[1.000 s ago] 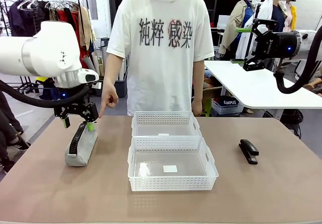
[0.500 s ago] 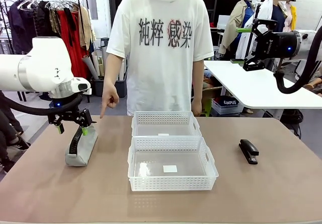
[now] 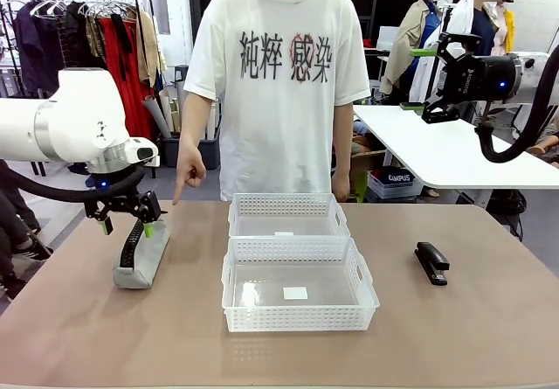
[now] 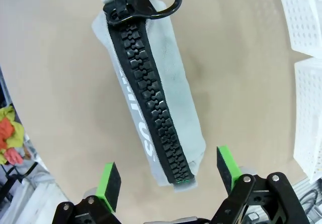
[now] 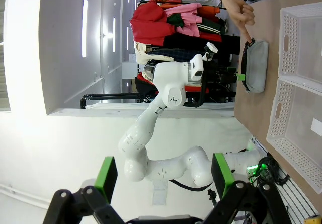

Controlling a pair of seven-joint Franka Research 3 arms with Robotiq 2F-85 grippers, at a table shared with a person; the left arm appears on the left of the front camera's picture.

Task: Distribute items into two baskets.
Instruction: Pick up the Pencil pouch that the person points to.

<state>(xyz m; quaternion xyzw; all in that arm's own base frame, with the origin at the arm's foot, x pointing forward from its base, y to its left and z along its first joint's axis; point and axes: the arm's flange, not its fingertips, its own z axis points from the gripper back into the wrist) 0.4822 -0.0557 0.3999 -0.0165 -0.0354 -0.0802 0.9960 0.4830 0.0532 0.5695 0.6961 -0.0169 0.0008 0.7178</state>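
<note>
Looking across the table (image 3: 472, 336), we see the left hand (image 3: 127, 228) open above the far end of the grey pouch (image 3: 140, 253), one green pad on each side of its black zipper and neither one touching the fabric. In the left wrist view this hand (image 4: 168, 176) stands wide, with the pouch (image 4: 151, 98) running away from it, ring pull at the far tip. The pouch lies on the table's left part. The person's pointing finger (image 3: 179, 192) hangs just beside that hand, near the pouch's far end, and crowds that side. The two white baskets, far (image 3: 288, 204) and near (image 3: 297, 319), sit touching in the middle, between the pouch and the black stapler (image 3: 431, 262), which lies well apart on the right. The right hand (image 3: 417, 79) is held high at the right, open and holding nothing; its own view (image 5: 163, 169) shows the jaws spread. A clothes rack (image 3: 79, 22) stands behind on the left.

Against a second ago, the left arm has drawn back toward the left and its hand has sunk a little closer to the pouch. Pouch, stapler, baskets, finger and right arm have kept their places.
</note>
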